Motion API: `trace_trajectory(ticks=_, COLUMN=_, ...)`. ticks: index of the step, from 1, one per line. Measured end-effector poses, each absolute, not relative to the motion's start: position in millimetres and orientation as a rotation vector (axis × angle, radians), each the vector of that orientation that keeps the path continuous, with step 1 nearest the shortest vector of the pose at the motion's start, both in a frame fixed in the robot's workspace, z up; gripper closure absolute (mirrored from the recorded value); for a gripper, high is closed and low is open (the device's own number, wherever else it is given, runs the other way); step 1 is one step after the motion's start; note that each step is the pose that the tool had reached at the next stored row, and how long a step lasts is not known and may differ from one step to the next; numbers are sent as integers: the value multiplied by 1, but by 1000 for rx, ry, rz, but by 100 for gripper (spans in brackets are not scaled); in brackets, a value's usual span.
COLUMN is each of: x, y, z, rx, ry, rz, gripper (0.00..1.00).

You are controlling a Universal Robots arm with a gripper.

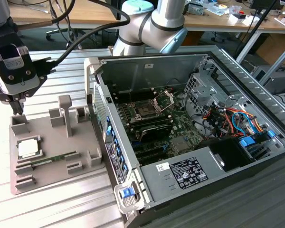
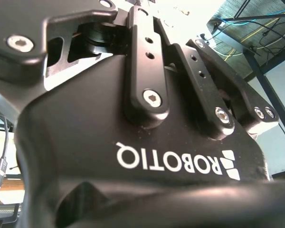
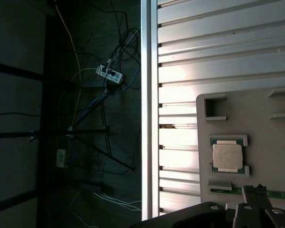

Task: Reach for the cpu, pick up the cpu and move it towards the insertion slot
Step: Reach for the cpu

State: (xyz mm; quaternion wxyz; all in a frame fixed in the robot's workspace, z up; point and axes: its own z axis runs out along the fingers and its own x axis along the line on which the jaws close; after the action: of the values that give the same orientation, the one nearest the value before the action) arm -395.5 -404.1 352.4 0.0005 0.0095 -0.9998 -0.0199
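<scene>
The cpu [image 1: 27,148] lies flat in a pocket of a grey fixture plate [image 1: 52,137] at the exterior view's left, its silvery top facing up. In the first wrist view the cpu [image 3: 227,156] sits framed by small grey tabs. My gripper [image 1: 15,105] hangs above the far left corner of the plate, some way above and behind the cpu, with nothing in it. The gripper [image 3: 255,194] edges into the first wrist view beside the cpu. The insertion slot [image 1: 145,111] is a dark square socket with its silver frame raised, on the motherboard inside the open computer case.
A thin green memory stick [image 1: 50,160] lies on the plate next to the cpu. Grey posts [image 1: 65,114] stand up from the plate. The open case's wall [image 1: 97,102] rises between plate and socket. The slatted metal table's edge [image 3: 149,114] drops off to the floor.
</scene>
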Motion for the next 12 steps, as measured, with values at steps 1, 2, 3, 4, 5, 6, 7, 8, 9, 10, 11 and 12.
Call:
trace_trajectory(ticks=1, x=-396, y=-404, z=352, rx=30, ry=-3140, rz=-63, gripper=89)
trace_trajectory(ticks=2, x=-396, y=-404, z=352, rx=30, ry=-3140, rz=-63, gripper=89)
trace_trajectory(ticks=3, x=-396, y=-404, z=352, rx=30, ry=-3140, rz=-63, gripper=89)
trace_trajectory(ticks=4, x=-396, y=-404, z=351, rx=30, ry=-3140, rz=-63, gripper=89)
trace_trajectory(ticks=5, x=-396, y=-404, z=351, rx=30, ry=-3140, rz=-63, gripper=89)
trace_trajectory(ticks=6, x=-396, y=-404, z=351, rx=30, ry=-3140, rz=-63, gripper=89)
trace_trajectory(ticks=7, x=-396, y=-404, z=351, rx=30, ry=-3140, rz=-63, gripper=89)
trace_trajectory(ticks=8, x=-396, y=-404, z=351, rx=30, ry=-3140, rz=-63, gripper=89)
trace_trajectory(ticks=9, x=-396, y=-404, z=350, rx=30, ry=-3140, rz=-63, gripper=89)
trace_trajectory(ticks=10, x=-396, y=-404, z=350, rx=30, ry=-3140, rz=-63, gripper=89)
trace_trajectory(ticks=11, x=-396, y=-404, z=349, rx=30, ry=-3140, rz=-63, gripper=89)
trace_trajectory(ticks=12, x=-396, y=-404, z=349, rx=30, ry=-3140, rz=-63, gripper=89)
